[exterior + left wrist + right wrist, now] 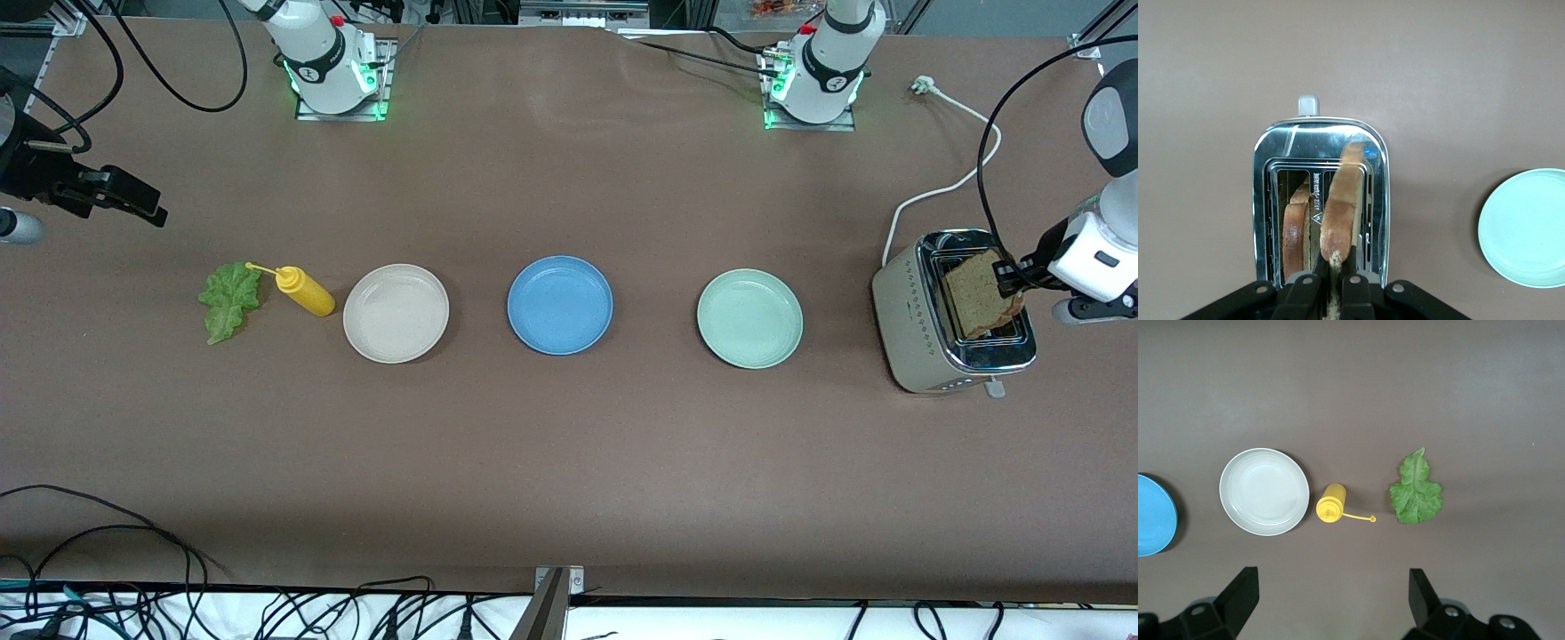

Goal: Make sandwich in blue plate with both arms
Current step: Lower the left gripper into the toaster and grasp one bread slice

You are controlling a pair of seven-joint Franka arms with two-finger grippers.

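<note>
Brown table (569,462), toast slice (978,293) over toaster (925,338)

Bare table (569,462) fronts the plate row – toaster (925,342) blocks one end.

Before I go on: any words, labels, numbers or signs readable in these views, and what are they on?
Nothing can be read.
Toaster: a small warning triangle with a line of print between its slots, too small to read.
Toaster side: small dotted marks, not legible.
Plates, yellow bottle, lettuce: no text.
</note>
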